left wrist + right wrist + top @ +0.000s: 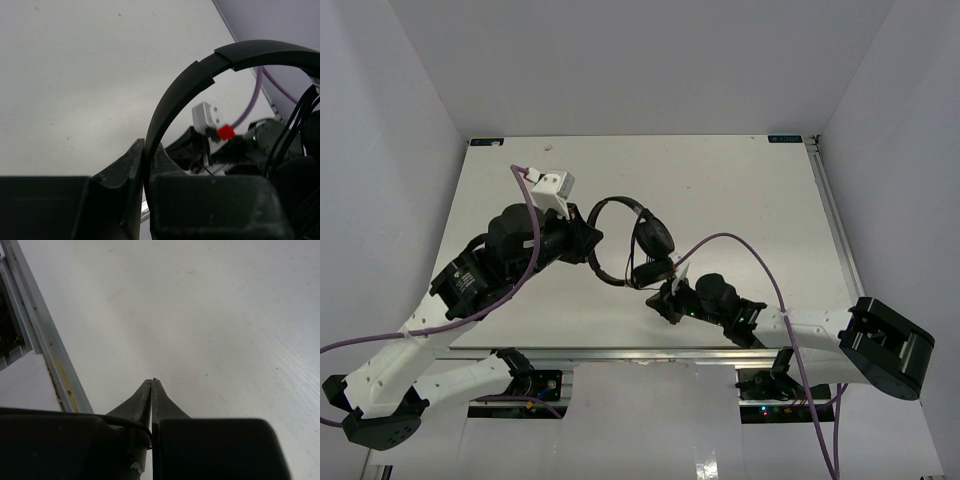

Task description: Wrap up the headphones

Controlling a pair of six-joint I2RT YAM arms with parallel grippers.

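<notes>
White walls box in a pale tabletop (pixel 750 190). At left, the left gripper (pixel 588 240) has its jaws closed narrowly on the thin headband (pixel 190 82) of the headphones (pixel 653 237). These sit mid-tabletop, with the hoop toward the left and both earcups toward the right. Just right of them, the right gripper (pixel 665 297) reaches in low beside the nearer earcup, its jaws pressed flat together. A thin dark cord (pixel 132 425) runs to their seam and looks nipped there.

By my judgement the set is light. The band is springy yet stiff enough to serve as a handle, while the cord is limp and slippery, so it wants a firm pinch and steady tension. Only the left wrist view shows the band seated between the jaws. The right wrist and overhead views show the strand, and the overhead view alone gives the layout.
</notes>
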